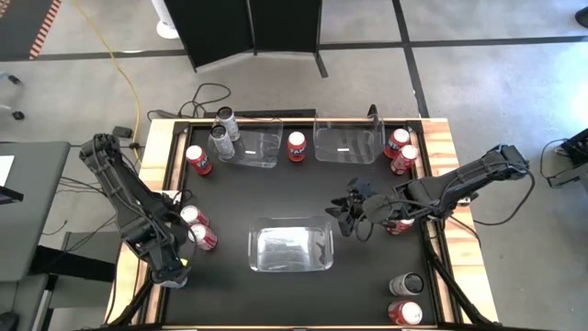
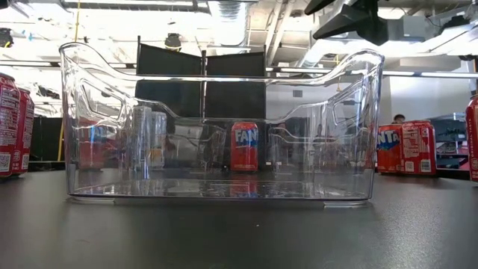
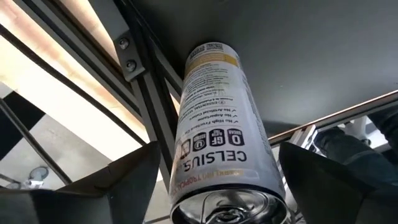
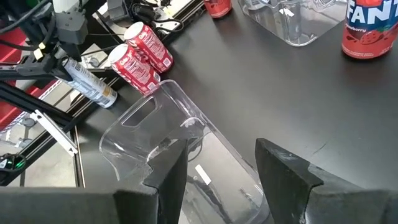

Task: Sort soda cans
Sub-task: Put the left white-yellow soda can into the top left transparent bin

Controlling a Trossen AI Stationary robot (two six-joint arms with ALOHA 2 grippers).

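Observation:
My left gripper [image 1: 175, 273] is at the table's near left corner, closing on a silver-grey soda can [image 3: 217, 118] with yellow lettering. My right gripper [image 4: 221, 174] hangs open over the clear bin [image 1: 292, 246] at the table's near middle, with nothing between its fingers. Two red cans [image 1: 197, 227] stand side by side near the left edge. More red cans stand at the far left [image 1: 197, 161], between the two far bins [image 1: 296, 145], and at the far right [image 1: 401, 150]. Two silver cans [image 1: 223, 131] stand in the far left bin [image 1: 257, 147]. My left gripper has the silver can near its top end [image 3: 186, 162] between its two open fingers, not yet pinching it. The fingers come steeply from above and lie along the can. The can stands below them, its bottom end [image 4: 107, 96] on the table by the near left edge.
A second clear bin [image 1: 349, 142] stands at the far right. A red can [image 1: 401, 223] stands under my right arm. A silver can [image 1: 407, 283] and a red one [image 1: 404, 313] are at the near right corner. A metal frame rail [image 3: 143, 93] runs along the edge beside the can at my left gripper.

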